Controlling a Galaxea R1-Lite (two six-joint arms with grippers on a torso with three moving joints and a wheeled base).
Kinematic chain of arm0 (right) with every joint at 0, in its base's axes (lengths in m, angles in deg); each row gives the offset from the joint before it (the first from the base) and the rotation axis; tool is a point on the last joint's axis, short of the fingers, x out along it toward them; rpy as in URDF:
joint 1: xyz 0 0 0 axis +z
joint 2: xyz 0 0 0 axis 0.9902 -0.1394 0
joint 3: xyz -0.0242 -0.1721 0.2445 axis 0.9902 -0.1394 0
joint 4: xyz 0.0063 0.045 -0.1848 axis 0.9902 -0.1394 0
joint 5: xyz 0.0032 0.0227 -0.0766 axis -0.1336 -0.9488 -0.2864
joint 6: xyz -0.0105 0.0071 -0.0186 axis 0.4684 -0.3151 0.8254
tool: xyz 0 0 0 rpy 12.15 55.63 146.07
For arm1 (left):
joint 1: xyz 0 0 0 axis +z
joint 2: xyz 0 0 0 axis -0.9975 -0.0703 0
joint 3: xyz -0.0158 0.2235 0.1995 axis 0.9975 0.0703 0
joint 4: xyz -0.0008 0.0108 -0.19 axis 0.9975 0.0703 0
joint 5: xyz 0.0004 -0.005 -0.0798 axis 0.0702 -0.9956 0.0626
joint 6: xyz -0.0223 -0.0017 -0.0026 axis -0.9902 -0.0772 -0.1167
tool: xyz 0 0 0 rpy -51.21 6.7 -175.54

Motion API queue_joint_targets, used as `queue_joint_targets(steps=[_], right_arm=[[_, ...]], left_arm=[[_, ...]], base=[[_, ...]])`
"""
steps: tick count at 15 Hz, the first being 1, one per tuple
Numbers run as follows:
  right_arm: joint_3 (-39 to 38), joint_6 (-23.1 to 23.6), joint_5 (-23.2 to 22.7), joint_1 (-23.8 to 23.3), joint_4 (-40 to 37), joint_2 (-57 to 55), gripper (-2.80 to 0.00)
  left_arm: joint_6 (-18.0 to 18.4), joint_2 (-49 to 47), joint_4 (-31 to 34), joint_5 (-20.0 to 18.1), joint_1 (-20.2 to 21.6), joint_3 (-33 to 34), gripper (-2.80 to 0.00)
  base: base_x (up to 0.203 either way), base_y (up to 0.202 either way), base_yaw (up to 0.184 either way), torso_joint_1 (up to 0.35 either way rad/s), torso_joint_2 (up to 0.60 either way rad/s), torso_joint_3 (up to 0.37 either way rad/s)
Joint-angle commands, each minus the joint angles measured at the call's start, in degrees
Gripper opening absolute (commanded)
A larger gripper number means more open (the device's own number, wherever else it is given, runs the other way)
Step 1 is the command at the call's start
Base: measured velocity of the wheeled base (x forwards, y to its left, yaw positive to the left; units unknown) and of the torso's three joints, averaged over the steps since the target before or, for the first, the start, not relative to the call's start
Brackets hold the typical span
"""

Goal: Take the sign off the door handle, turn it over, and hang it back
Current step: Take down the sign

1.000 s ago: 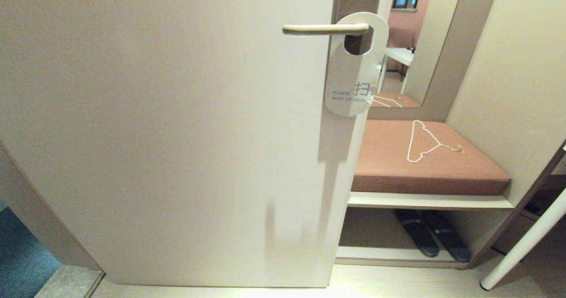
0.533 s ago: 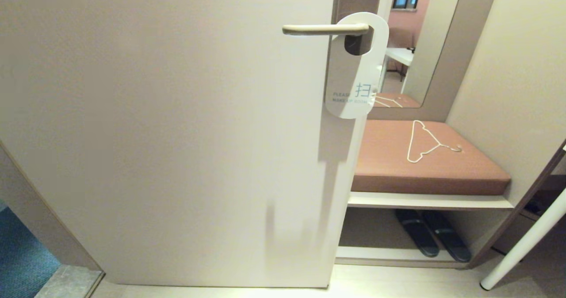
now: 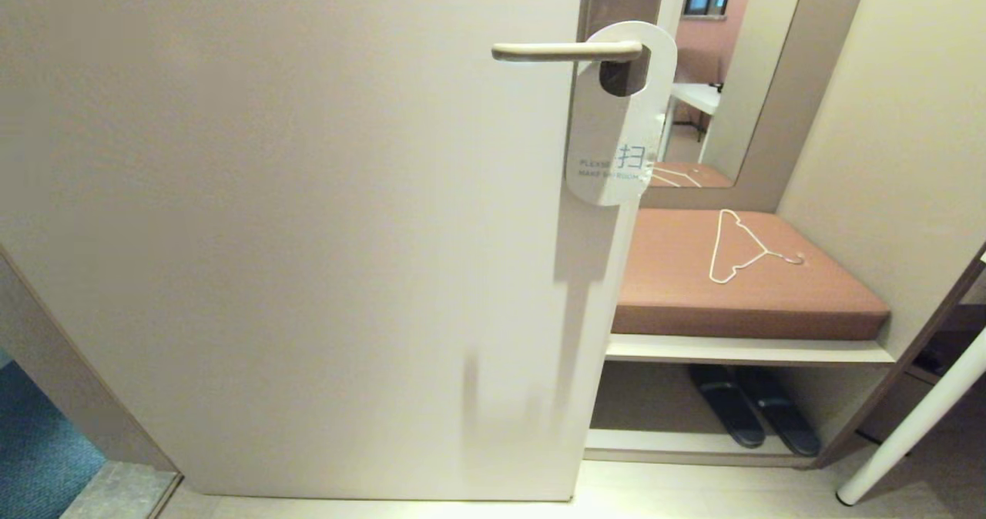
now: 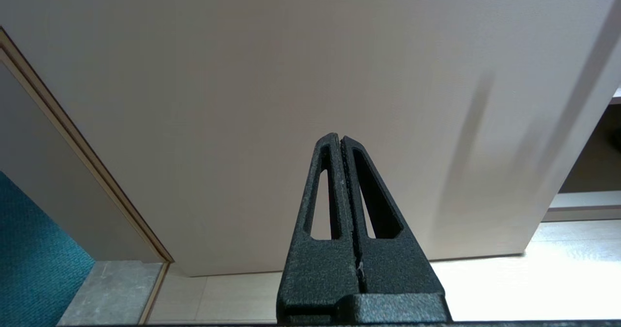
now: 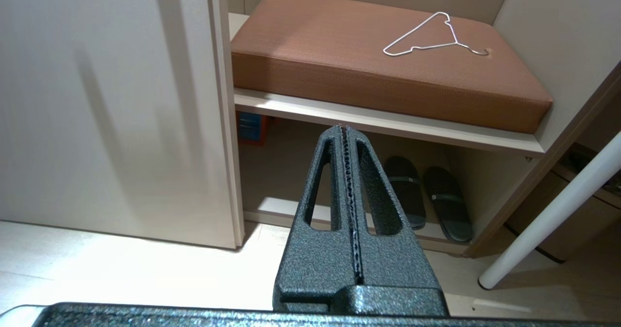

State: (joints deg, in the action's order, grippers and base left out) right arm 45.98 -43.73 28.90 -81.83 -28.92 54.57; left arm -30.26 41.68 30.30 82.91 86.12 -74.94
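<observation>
The sign (image 3: 616, 130) hangs by its oval hole on the door handle (image 3: 566, 51), near the door's right edge in the head view. Its white face with "PLEASE MAKE UP ROOM" is towards me. Neither arm shows in the head view. My left gripper (image 4: 338, 140) is shut and empty, pointing at the lower part of the door (image 4: 291, 99). My right gripper (image 5: 343, 129) is shut and empty too, well above the floor, pointing at the shelf under the bench. The sign and handle do not appear in either wrist view.
Right of the door stands a bench with a brown cushion (image 3: 739, 280); a thin white wire clothes hanger (image 3: 743, 248) lies on it. Dark slippers (image 3: 755, 415) sit under the bench. A white slanted pole (image 3: 909, 426) stands at the far right. A mirror (image 3: 724, 72) is above the bench.
The sign's lower end has swung slightly on the handle, to the right and then back left. Nothing else has moved.
</observation>
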Motion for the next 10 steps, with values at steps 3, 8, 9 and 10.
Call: queue_joint_targets(steps=[3,8,9,10], right_arm=[[-0.05,0.05,-0.05,0.02,-0.01,0.02,-2.8],[-0.03,0.05,-0.05,0.02,-0.01,0.02,-2.8],[0.02,0.05,-0.05,0.02,-0.01,0.02,-2.8],[-0.05,0.05,-0.05,0.02,-0.01,0.02,-2.8]], left_arm=[[-0.77,0.0,-0.1,0.11,0.02,0.0,-2.8],[-3.79,0.0,-0.19,0.47,0.02,0.0,-2.8],[-3.79,0.0,-0.19,0.48,0.02,0.0,-2.8],[-3.78,0.0,-0.19,0.47,0.02,0.0,-2.8]], base=[[0.0,0.0,0.0,0.0,0.0,0.0],[0.0,0.0,0.0,0.0,0.0,0.0],[0.0,0.0,0.0,0.0,0.0,0.0],[0.0,0.0,0.0,0.0,0.0,0.0]])
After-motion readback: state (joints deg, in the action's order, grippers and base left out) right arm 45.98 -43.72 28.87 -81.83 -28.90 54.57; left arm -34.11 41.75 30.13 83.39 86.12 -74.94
